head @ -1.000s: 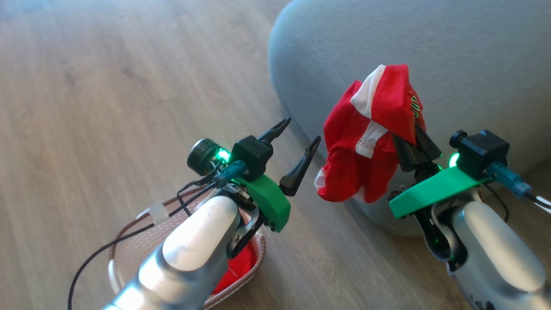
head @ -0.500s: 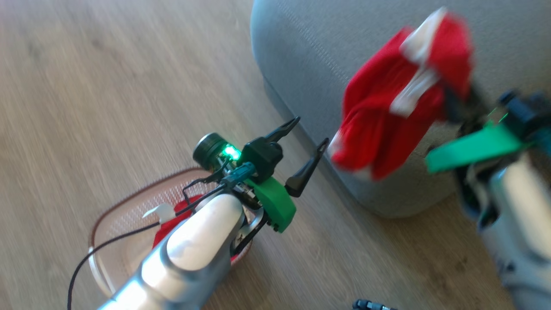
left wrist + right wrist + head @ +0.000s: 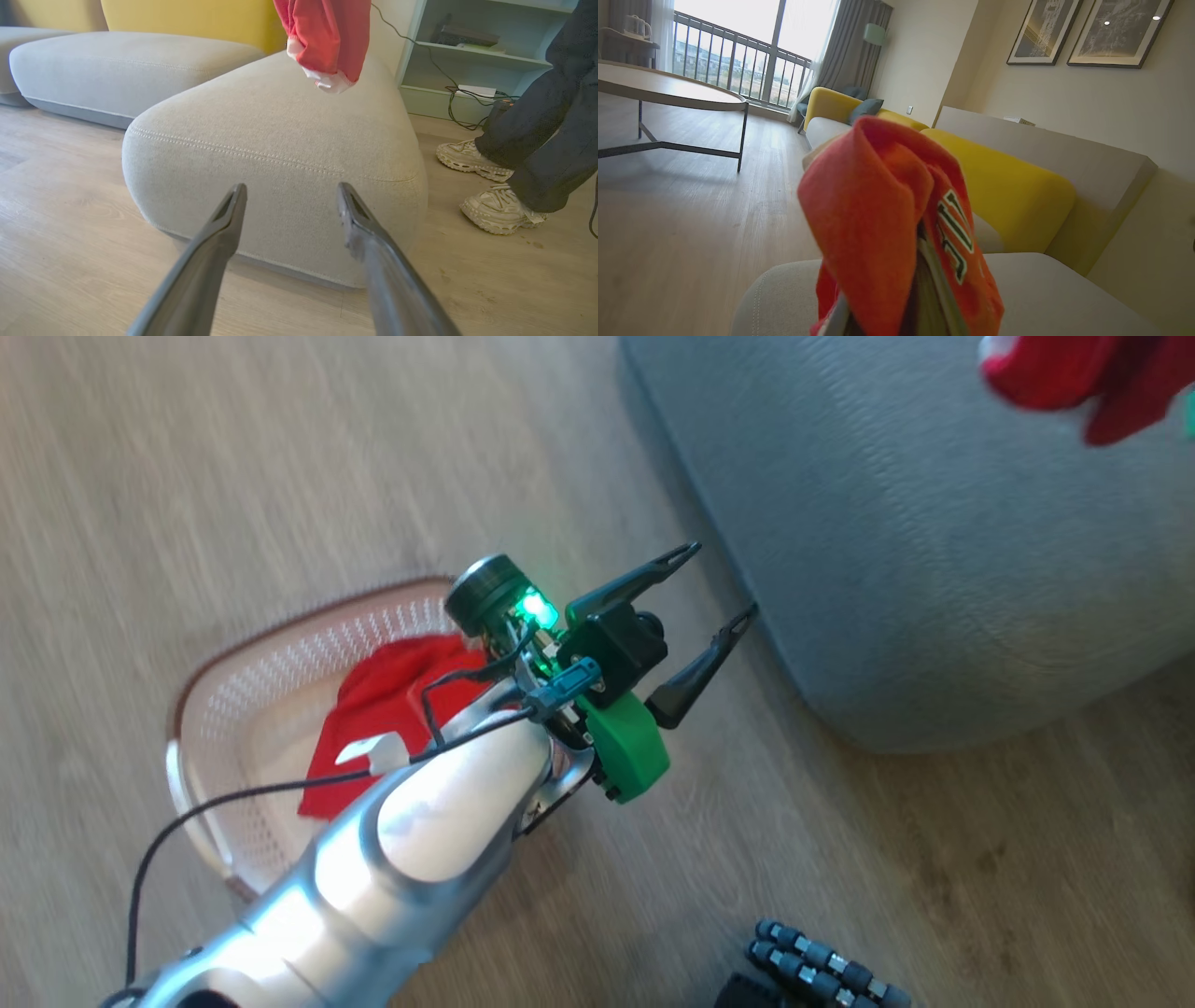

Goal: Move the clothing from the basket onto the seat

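Honestly, the red garment (image 3: 1055,373) at upper right over the seat (image 3: 887,523) hangs light and floppy from the clamped right gripper (image 3: 896,312), left gripper (image 3: 724,579) spread empty; I'd pinch the other garment (image 3: 383,700), in the basket (image 3: 280,635) at left of centre, by a bunched fold.

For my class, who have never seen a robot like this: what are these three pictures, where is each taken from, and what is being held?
It is a wheeled robot with two arms, each ending in a two-fingered gripper. One picture looks down from its head; the other two look along each gripper's fingers. The left gripper is open and empty, near the basket on the floor, which holds one red garment. The right gripper is shut on the printed red garment, which hangs above the grey seat.
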{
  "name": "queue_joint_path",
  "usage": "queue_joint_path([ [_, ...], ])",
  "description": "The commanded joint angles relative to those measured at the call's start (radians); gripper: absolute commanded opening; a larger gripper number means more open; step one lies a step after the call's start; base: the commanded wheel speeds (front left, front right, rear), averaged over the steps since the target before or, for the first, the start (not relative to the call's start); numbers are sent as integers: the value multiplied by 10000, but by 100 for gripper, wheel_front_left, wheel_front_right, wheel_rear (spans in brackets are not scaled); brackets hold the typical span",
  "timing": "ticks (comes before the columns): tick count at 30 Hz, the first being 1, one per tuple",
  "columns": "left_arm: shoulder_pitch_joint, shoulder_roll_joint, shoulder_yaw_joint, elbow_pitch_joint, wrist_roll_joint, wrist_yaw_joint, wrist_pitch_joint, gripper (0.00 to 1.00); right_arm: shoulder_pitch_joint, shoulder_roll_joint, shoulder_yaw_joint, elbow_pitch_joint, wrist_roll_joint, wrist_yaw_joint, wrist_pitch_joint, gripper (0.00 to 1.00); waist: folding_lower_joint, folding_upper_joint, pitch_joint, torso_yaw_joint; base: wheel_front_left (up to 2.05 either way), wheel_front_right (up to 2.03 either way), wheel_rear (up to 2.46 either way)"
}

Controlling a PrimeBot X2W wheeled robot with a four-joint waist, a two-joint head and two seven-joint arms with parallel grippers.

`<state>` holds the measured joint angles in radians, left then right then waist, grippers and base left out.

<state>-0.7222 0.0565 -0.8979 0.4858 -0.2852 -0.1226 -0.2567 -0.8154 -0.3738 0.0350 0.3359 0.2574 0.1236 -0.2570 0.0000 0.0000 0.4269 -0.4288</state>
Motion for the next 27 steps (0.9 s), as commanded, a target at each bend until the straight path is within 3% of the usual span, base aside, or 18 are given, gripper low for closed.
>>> queue_joint_path([
  [1, -394, 76, 127, -294, 88, -7, -51, 100, -483, -440, -259, 63, -164, 71, -48, 0, 0, 0, 687, 429, 0, 0, 0],
  [16, -633, 611, -269, -675, 176, -23, 153, 100, -3801, -2112, -2789, 3435, -1432, 71, -48, 0, 0, 0, 2540, 1173, 0, 0, 0],
  [27, -338, 1204, -388, -1247, 212, 179, 409, 100, -5458, -2133, -4701, 5573, -2122, 71, -21, 0, 0, 0, 3586, 1563, 0, 0, 0],
])
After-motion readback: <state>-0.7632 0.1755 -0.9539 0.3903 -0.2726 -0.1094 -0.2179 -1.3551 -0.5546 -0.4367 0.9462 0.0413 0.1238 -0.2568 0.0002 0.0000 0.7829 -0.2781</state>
